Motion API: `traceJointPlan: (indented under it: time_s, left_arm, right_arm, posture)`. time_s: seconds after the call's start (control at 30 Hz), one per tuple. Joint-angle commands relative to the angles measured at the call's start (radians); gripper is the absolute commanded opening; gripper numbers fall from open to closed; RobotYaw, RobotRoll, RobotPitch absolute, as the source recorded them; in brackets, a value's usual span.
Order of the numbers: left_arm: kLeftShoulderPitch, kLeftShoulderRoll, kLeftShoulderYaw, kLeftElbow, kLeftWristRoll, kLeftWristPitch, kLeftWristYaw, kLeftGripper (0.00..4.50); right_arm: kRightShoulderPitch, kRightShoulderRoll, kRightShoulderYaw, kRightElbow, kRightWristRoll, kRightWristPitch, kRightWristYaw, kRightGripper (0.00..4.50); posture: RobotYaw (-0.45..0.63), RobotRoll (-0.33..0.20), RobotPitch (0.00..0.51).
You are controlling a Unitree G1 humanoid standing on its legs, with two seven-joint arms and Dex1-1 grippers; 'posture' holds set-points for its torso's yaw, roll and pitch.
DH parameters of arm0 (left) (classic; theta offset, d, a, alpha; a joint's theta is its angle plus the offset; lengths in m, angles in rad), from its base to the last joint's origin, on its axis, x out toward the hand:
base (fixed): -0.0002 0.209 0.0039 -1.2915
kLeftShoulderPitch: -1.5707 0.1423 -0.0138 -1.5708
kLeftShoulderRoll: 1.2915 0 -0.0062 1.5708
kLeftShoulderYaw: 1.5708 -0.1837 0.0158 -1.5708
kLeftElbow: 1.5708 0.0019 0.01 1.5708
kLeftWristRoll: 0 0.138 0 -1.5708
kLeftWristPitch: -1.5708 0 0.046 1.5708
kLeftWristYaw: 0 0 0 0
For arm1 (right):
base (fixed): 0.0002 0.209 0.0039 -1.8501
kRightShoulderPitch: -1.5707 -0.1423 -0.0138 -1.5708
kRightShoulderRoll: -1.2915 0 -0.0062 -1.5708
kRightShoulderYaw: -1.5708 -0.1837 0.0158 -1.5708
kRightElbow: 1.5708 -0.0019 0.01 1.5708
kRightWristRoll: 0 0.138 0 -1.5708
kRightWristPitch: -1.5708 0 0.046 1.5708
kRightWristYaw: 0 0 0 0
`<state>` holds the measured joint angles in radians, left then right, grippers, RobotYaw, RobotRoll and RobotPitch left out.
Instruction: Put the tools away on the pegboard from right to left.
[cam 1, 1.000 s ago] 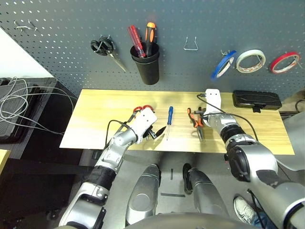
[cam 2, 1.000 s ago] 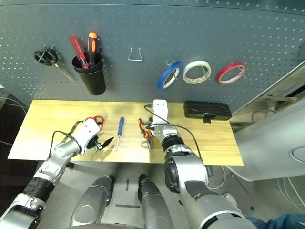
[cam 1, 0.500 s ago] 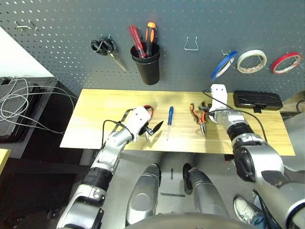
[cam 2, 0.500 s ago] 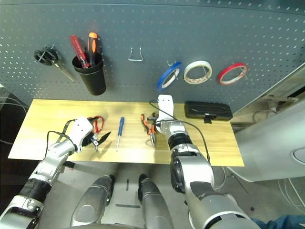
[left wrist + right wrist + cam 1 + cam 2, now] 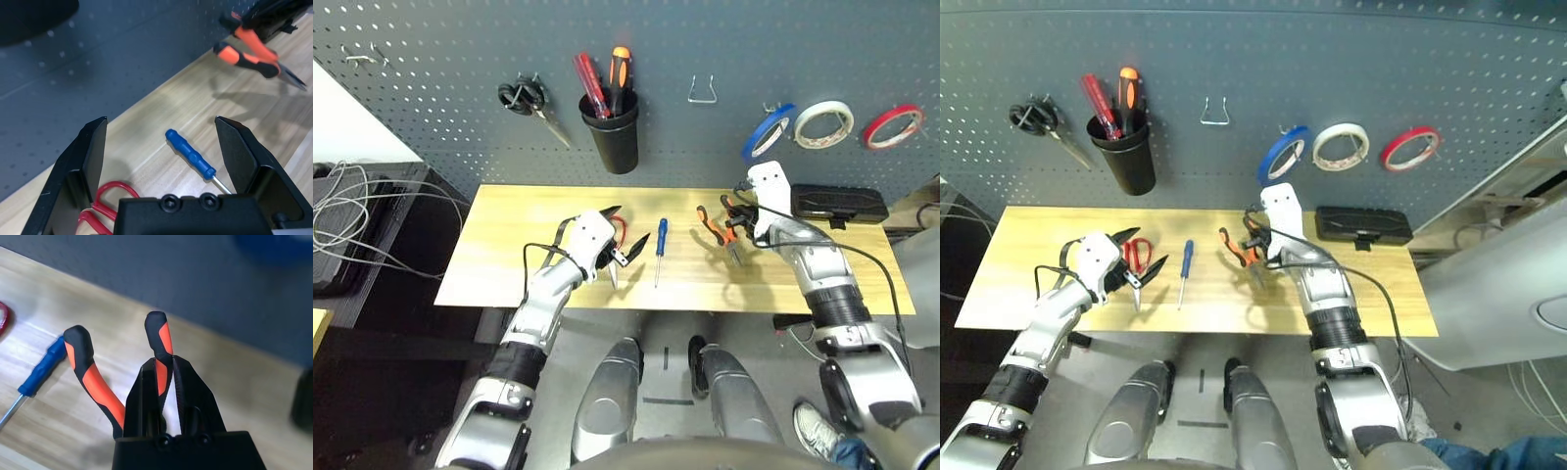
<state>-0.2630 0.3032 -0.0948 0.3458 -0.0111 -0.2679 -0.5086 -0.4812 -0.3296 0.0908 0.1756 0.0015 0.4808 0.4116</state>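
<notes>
Landmark for places: the black cup on the pegboard.

Right gripper — jaws closed on one orange-and-black handle of the pliers, gripping well up the handle. The other handle splays free to the side. The pliers hang clear of the worktop, nose pointing down, below and right of the cup, under the bare wire hook.

Handling, judged: steel head makes the pliers nose-heavy, stiff, not fragile. The rubbery handle should give good friction, but a hold on a single handle lets the tool pivot and the joint swing open. Move slowly. A grip across both handles nearer the joint would be steadier.

Left gripper — jaws spread wide, holding nothing, hovering well above the worktop below and left of the cup. The red scissors lie under it, and the screwdriver lies below and just right of the cup.

Screwdriver: light, thin, round — may roll; take it mid-handle. Scissors: light, flat; take them by the loops.

Blue tape hangs on the pegboard, far right of the cup.
</notes>
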Motion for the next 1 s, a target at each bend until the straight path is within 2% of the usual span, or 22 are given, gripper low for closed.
traceJointPlan:
  time_s: [0.03, 0.23, 0.57, 0.77, 1.0]
  left_arm:
    - [0.012, -0.002, 0.0, 0.001, -0.006, -0.017, -0.007, 4.5]
    - [0.009, -0.007, 0.0, 0.002, -0.008, -0.026, -0.011, 4.5]
    - [-0.001, -0.012, 0.0, -0.011, -0.035, -0.017, -0.039, 4.5]
    - [-0.004, -0.016, -0.002, -0.071, -0.082, 0.043, -0.078, 4.5]
    - [-0.009, -0.031, 0.01, -0.146, -0.164, 0.106, -0.114, 4.5]
  right_arm:
    - [0.039, -0.014, 0.034, -0.066, -0.03, -0.101, 0.01, 0.24]
    - [0.07, -0.024, 0.037, -0.097, -0.058, -0.238, -0.005, 0.24]
    - [0.044, -0.026, -0.013, -0.064, -0.057, -0.4, -0.057, 0.24]
    - [0.02, -0.017, -0.048, -0.105, -0.034, -0.483, -0.075, 0.24]
    - [0.009, 0.002, -0.063, -0.184, 0.005, -0.495, -0.063, 0.24]
  posture:
    - [0.15, 0.0, 0.204]
    - [0.14, 0.0, 0.208]
    - [0.14, 0.0, 0.21]
    - [0.13, 0.0, 0.207]
    - [0.12, 0.0, 0.203]
